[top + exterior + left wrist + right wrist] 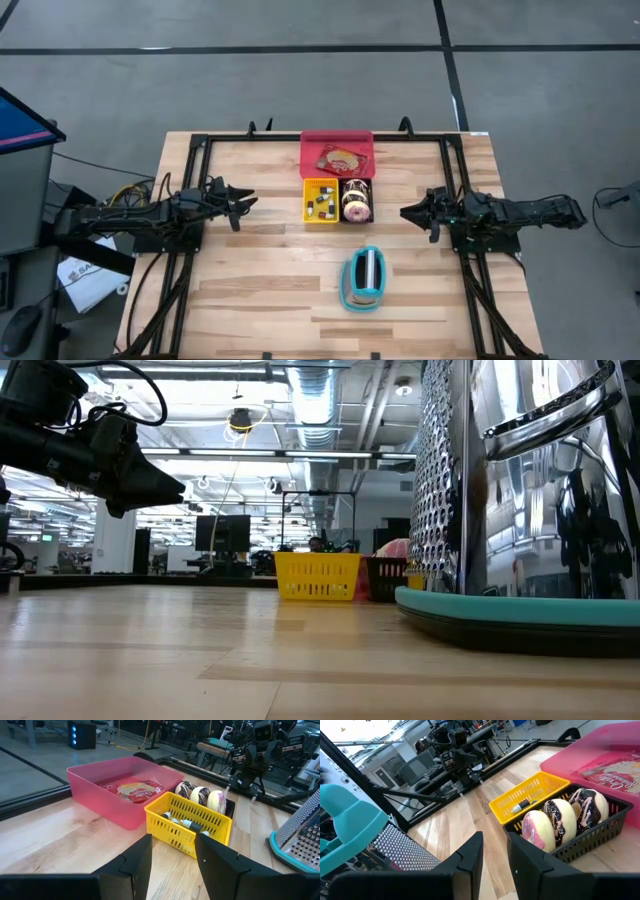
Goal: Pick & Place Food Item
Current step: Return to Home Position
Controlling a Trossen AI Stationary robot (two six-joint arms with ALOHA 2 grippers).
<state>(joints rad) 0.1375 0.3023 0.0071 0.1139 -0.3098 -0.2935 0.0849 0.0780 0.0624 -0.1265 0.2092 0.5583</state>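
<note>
We see the red popcorn bag lying in the red bin at the table's far edge. Just in front of it, three donuts stand in the black bin, which touches the yellow bin. The left gripper hangs left of the bins and the right gripper right of them, both well apart from the bins, fingers spread and holding nothing.

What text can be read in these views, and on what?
Popcorn bag in red bin: white script, seemingly "Orville Reden...", cut off at the picture's edge; not certain.
Paper left of the table: dark print, too small to read.
Items in yellow bin: labels too small to read.
No other text shows.
</note>
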